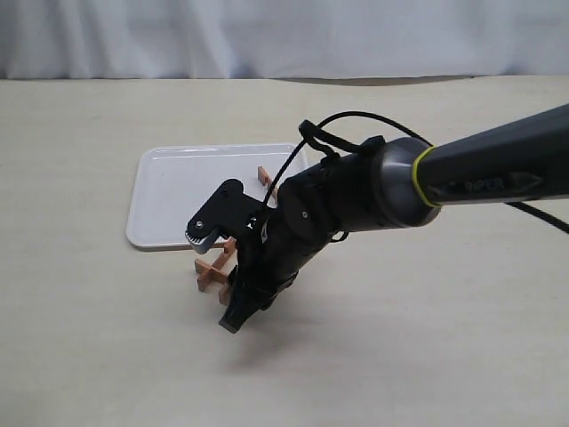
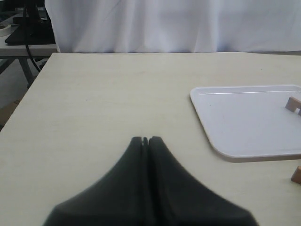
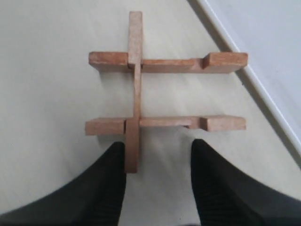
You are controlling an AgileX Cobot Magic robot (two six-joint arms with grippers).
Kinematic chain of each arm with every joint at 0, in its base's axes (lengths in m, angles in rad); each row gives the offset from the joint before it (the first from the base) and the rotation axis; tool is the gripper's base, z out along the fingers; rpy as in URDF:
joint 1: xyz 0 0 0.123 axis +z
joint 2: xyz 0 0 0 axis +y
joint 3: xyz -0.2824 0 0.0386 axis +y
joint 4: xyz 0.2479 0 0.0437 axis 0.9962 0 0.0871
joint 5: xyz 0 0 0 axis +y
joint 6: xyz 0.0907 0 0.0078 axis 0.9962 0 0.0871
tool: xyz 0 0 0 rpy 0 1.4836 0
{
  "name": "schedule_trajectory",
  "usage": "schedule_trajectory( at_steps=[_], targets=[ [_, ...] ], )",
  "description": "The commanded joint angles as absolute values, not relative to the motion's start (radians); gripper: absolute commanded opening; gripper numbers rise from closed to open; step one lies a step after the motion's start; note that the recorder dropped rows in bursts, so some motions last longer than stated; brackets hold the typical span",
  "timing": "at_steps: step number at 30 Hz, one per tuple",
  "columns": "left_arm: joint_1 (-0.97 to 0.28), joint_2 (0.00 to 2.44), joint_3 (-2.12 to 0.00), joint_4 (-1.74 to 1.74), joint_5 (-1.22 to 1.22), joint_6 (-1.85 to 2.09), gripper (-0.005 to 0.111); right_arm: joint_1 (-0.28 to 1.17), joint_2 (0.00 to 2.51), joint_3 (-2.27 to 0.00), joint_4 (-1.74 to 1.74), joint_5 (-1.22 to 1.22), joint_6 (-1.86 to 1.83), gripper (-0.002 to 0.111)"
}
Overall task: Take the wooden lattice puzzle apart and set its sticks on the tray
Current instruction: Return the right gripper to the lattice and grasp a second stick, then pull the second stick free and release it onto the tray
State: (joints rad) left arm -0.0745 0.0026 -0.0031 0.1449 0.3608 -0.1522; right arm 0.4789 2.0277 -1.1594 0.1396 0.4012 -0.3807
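Black fingers of the left claw [image 2: 146, 141] are pressed together, empty, well apart from the work. The right claw [image 3: 159, 148] is spread low over the pale surface [image 1: 80, 338], straddling the near end of the wooden lattice puzzle [image 3: 137, 89], just beside the tray [image 1: 178, 191]. Three sticks are interlocked, two parallel and one crossing. The crossing stick hugs one finger, so I would centre it before pinching, then lift straight out of the notches. Beyond, one loose stick [image 1: 263, 174] rests on the tray.

Sticks [image 3: 169, 65] look matt wood, tray [image 2: 244, 122] smooth plastic.
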Motion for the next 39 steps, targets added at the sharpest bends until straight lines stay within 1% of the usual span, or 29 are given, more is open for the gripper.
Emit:
schedule_trajectory(
  at_steps=[1, 2, 3, 4, 5, 10, 19, 22, 25, 30, 34, 39],
  targets=[
    [-0.082, 0.0, 0.0, 0.145, 0.355, -0.15, 0.0, 0.479, 2.026, -1.156, 0.146, 0.387, -0.404, 0.033],
    [-0.082, 0.0, 0.0, 0.145, 0.355, -0.15, 0.0, 0.479, 2.026, -1.156, 0.146, 0.387, -0.406, 0.027],
    [-0.082, 0.0, 0.0, 0.145, 0.355, -0.15, 0.0, 0.479, 2.026, -1.156, 0.146, 0.387, -0.406, 0.015],
    [-0.082, 0.0, 0.0, 0.145, 0.355, -0.15, 0.0, 0.479, 2.026, -1.156, 0.146, 0.393, -0.408, 0.006],
    [-0.082, 0.0, 0.0, 0.145, 0.355, -0.15, 0.0, 0.479, 2.026, -1.156, 0.146, 0.398, -0.408, 0.005],
    [-0.082, 0.0, 0.0, 0.145, 0.355, -0.15, 0.0, 0.479, 2.004, -1.163, 0.146, 0.452, -0.432, 0.005],
    [-0.082, 0.0, 0.0, 0.145, 0.355, -0.15, 0.0, 0.479, 1.836, -1.163, 0.139, 0.439, -0.434, 0.005],
    [-0.082, 0.0, 0.0, 0.145, 0.355, -0.15, 0.0, 0.476, 1.795, -1.163, 0.137, 0.381, -0.434, 0.005],
    [-0.082, 0.0, 0.0, 0.145, 0.355, -0.15, 0.0, 0.476, 1.786, -1.163, 0.137, 0.25, -0.41, 0.005],
    [-0.082, 0.0, 0.0, 0.145, 0.355, -0.15, 0.0, 0.474, 1.884, -1.172, 0.141, 0.01, -0.325, 0.005],
    [-0.082, 0.0, 0.0, 0.145, 0.355, -0.15, 0.0, 0.455, 1.979, -1.239, 0.149, -0.011, -0.318, 0.005],
    [-0.082, 0.0, 0.0, 0.145, 0.355, -0.15, 0.0, 0.398, 2.063, -1.304, 0.152, -0.009, -0.22, 0.005]
  ],
)
